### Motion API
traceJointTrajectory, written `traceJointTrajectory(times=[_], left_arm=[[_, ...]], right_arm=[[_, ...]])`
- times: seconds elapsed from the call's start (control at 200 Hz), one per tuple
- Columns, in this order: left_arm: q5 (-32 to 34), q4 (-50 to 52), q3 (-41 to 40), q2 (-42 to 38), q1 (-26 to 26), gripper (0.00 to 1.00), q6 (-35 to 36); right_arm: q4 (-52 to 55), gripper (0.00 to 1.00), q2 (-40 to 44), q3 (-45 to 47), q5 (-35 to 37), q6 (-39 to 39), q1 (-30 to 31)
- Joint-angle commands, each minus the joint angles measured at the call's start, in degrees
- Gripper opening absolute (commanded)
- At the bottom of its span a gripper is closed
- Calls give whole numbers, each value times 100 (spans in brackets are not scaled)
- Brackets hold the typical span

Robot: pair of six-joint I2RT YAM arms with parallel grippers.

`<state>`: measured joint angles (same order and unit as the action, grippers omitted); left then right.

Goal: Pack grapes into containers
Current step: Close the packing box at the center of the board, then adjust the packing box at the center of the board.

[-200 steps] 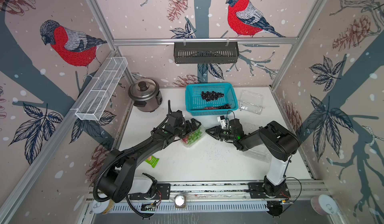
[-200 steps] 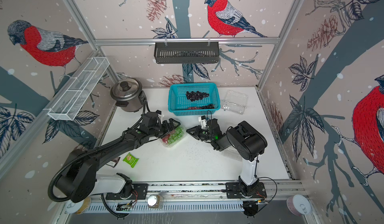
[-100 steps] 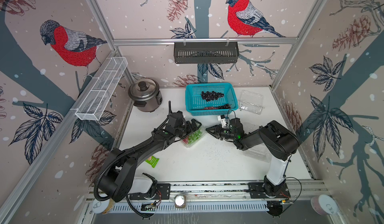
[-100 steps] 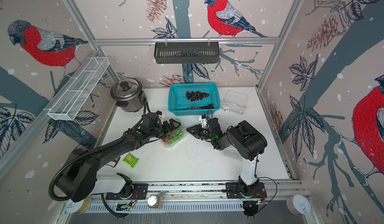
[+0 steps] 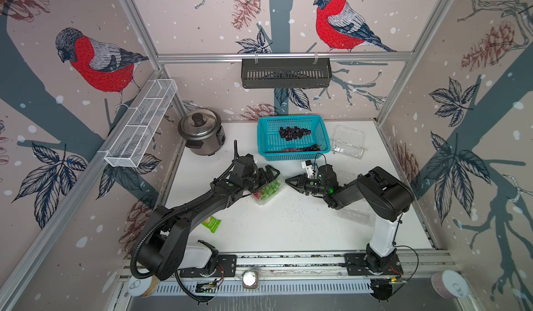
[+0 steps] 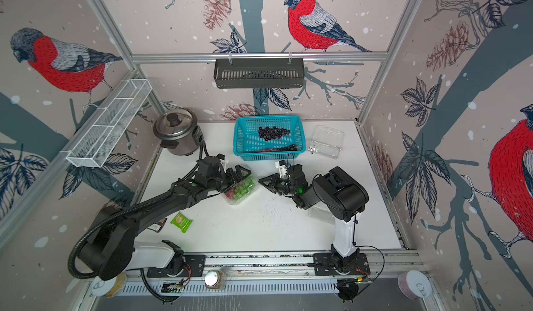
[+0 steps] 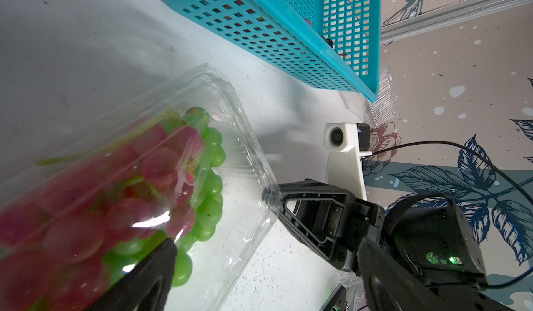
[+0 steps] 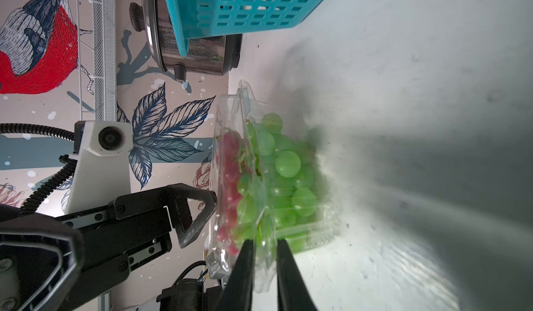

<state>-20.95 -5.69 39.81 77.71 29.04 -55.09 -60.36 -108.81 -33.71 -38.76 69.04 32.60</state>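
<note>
Grapes (image 5: 268, 190), green and red, fill a clear container (image 7: 245, 139) mid-worktop (image 5: 288, 226), just in front of the teal basket (image 5: 264, 142). The left gripper (image 5: 268, 175) stands spread wide over one end, and the right gripper (image 5: 288, 181) pinches the opposite corner's rim.

The front half of the table (image 5: 274, 228) is lying mostly open (a green packet (image 5: 212, 224) is sitting there, near the left arm). The filled container (image 5: 266, 190) is blocking the centre. The left gripper (image 5: 268, 175) is spreading wide over it and the right gripper (image 5: 288, 181) is pinching its corner, leaving no gap between them. Behind, the teal basket (image 5: 294, 154) is walling off the middle, leaving a narrow strip in front. The rice cooker (image 5: 200, 130) is filling the back left corner. An empty container (image 5: 348, 142) is lying just beside the basket's right, and another clear container (image 5: 356, 213) is lying under the right arm.
</note>
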Motion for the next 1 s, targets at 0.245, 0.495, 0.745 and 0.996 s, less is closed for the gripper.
traceJointTrajectory(times=[0.245, 0.495, 0.745, 0.996], left_arm=[[73, 33, -32, 7, 14, 98, -2], [166, 283, 126, -46, 14, 98, 146], [910, 1399, 717, -522, -151, 98, 539], [996, 1631, -109, -1521, -958, 98, 229]], right_arm=[[-213, 12, -99, 45, -26, 74, 36], [-344, 11, -87, 89, -31, 136, 16], [277, 29, 246, -83, 39, -174, -51], [1775, 62, 704, -530, 427, -1082, -45]])
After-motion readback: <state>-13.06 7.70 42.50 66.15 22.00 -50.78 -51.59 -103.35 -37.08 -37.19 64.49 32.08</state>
